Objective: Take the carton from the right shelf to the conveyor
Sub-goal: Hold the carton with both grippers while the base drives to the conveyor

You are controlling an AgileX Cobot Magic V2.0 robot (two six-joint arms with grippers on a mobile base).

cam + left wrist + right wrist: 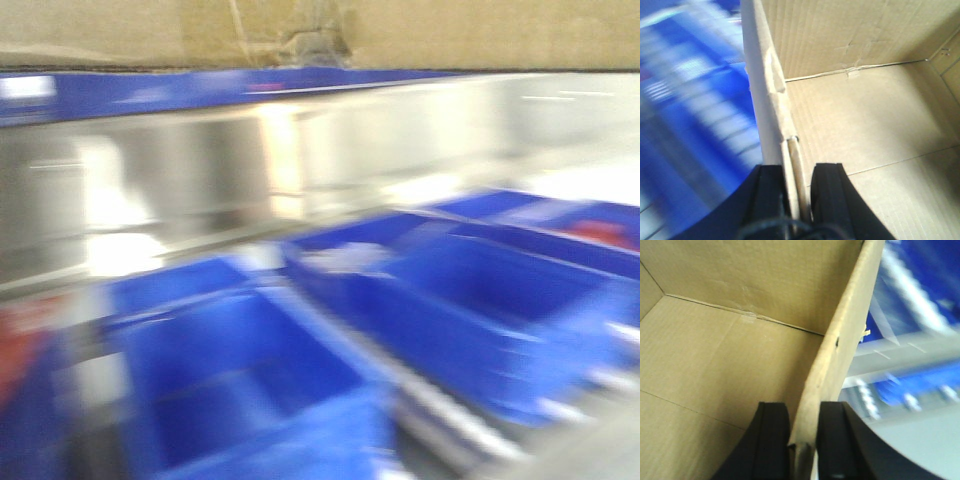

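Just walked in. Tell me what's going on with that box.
The robot has the carton gripped with both arms. The left gripper is shut on the rim of one side wall and the right gripper on the opposite wall, each with one finger inside and one outside. The carton is open on top and looks empty. In the blurred front view its bottom shows above the steel shelf and blue bins. The conveyor is not in view.
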